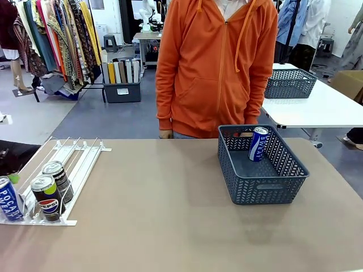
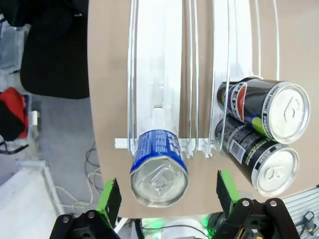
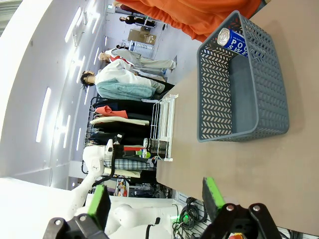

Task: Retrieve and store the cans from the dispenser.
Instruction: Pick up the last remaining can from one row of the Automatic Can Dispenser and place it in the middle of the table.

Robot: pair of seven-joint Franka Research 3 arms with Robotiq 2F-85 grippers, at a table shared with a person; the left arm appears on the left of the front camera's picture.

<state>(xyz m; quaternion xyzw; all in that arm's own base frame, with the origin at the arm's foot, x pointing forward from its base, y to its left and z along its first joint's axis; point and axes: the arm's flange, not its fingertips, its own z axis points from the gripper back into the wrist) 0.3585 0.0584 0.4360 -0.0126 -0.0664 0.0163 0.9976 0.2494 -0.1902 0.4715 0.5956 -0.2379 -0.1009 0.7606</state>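
Note:
The white dispenser (image 1: 74, 156) lies at the table's left side. At its near end stand a blue POCARI SWEAT can (image 1: 8, 198) and two black Pepsi cans (image 1: 46, 195) (image 1: 58, 178). In the left wrist view my left gripper (image 2: 167, 194) is open above the blue can (image 2: 159, 167), whose silver top lies between the green pads without touching them. The two Pepsi cans (image 2: 264, 107) (image 2: 259, 159) stand in the neighbouring lane of the dispenser (image 2: 164, 74). My right gripper (image 3: 155, 199) hangs open and empty over bare table, short of the basket. Another blue can (image 1: 258, 143) leans inside that basket.
The dark blue-grey lattice basket (image 1: 266, 190) sits right of centre, also seen in the right wrist view as the basket (image 3: 219, 79). A person in an orange hoodie (image 1: 210, 68) stands at the far edge. The table's edge (image 2: 94, 124) runs just beside the dispenser.

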